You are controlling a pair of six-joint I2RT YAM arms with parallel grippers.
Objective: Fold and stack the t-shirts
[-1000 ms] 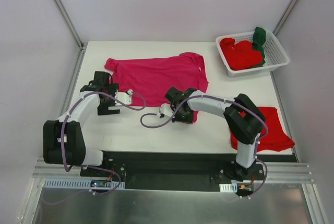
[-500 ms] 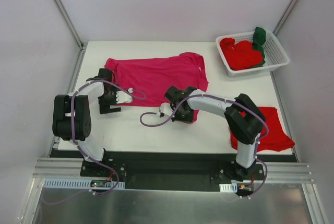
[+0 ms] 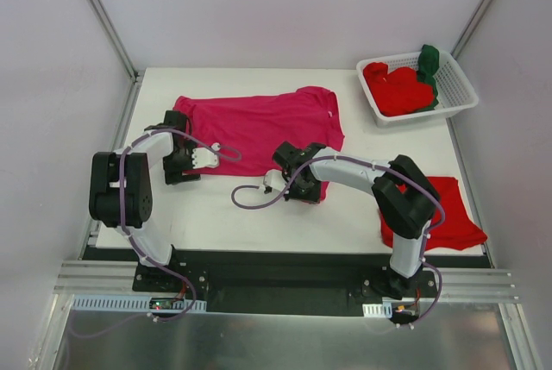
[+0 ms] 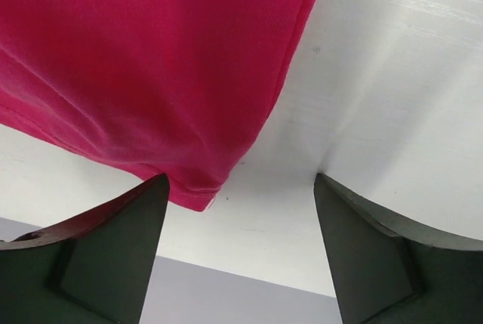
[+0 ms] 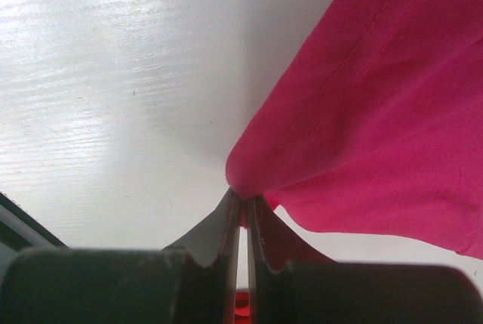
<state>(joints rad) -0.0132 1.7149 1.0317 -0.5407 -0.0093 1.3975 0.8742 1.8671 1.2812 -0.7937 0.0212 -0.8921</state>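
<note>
A magenta-pink t-shirt (image 3: 259,124) lies spread flat across the middle of the table. My left gripper (image 3: 178,156) is low at its near left corner. In the left wrist view the left gripper (image 4: 241,188) is open, and that hemmed corner of the magenta-pink t-shirt (image 4: 151,75) lies just inside the left finger (image 4: 113,248). My right gripper (image 3: 308,189) is at the shirt's near right corner. In the right wrist view the right gripper (image 5: 243,202) is shut on a pinched fold of the magenta-pink t-shirt (image 5: 377,112).
A folded red t-shirt (image 3: 448,215) lies at the table's near right, beside the right arm's base. A white slotted basket (image 3: 457,98) at the far right holds red t-shirts (image 3: 397,90) and a dark green one (image 3: 429,64). The table's left edge runs close to the left gripper.
The left arm has drawn in and set its gripper down at the shirt's near left corner, its jaws narrowing a little. The right arm keeps its hold and has not moved.
</note>
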